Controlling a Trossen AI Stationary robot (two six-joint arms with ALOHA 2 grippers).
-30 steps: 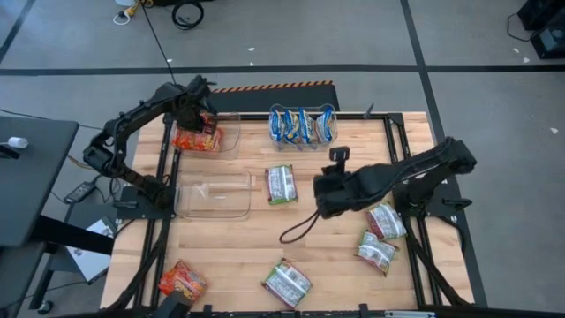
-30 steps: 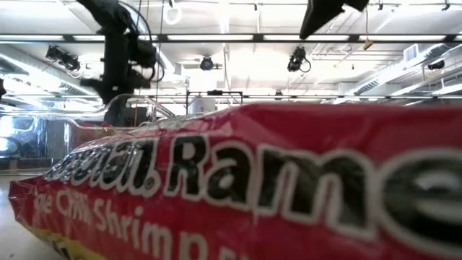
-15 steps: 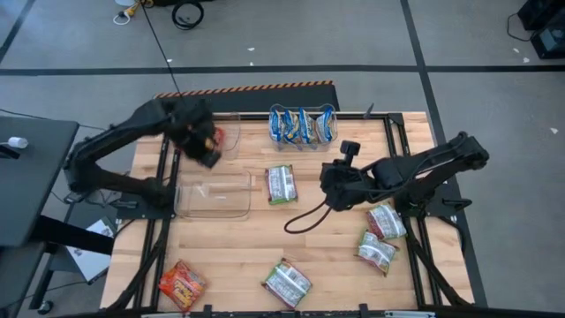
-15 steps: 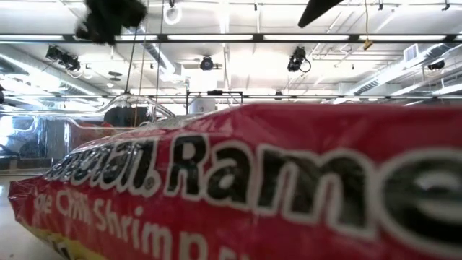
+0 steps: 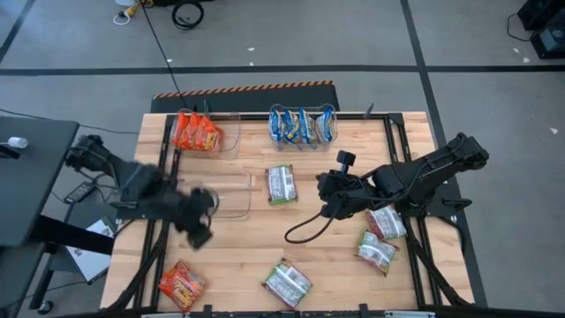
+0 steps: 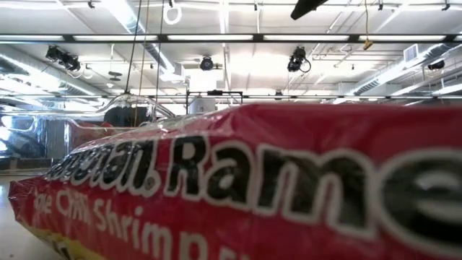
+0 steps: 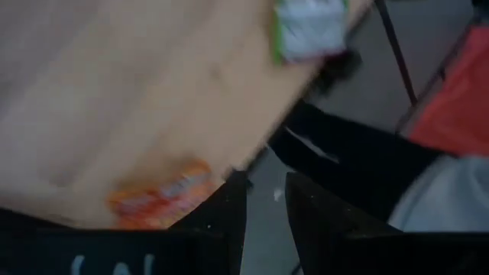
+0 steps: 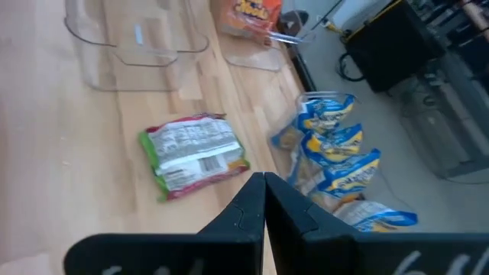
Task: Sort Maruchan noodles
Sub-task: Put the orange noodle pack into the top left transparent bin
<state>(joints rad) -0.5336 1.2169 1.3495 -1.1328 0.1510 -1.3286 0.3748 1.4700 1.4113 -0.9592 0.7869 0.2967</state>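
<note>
**Packets Spread Over the Table, Both Hands Empty**

Nearest the low camera lies a crimson packet (image 6: 238, 180), filling that view with its lettering. From above it sits near the middle of the wooden table's near edge, shown as a green-and-white packet. To its left along the near edge lies an orange-red packet.

Above the table's left side, a little farther in, hangs the left hand (image 5: 196, 221), blurred. Its own camera shows its two fingers (image 7: 229, 218) parted by a narrow gap with nothing between them; beyond them show the orange-red packet and a green-and-white one at the table's edge.

On the right side lie two more green-and-white packets (image 5: 377, 252) and (image 5: 386, 221), close together under the right arm. The right hand (image 5: 328, 196) hovers near the table's middle, its fingers (image 8: 248, 206) clenched together on nothing, a dark cable looping below it.

Just left of that hand a single green-and-white packet (image 5: 282, 184) lies flat on the wood. Left of it stands an empty clear bin (image 5: 225, 196).

At the far edge, another clear bin (image 5: 228, 132) holds orange-red packets (image 5: 196, 132), and beside it on the right a third bin (image 5: 302, 113) holds blue-and-yellow packets (image 5: 302, 127) standing on edge in a row.
</note>
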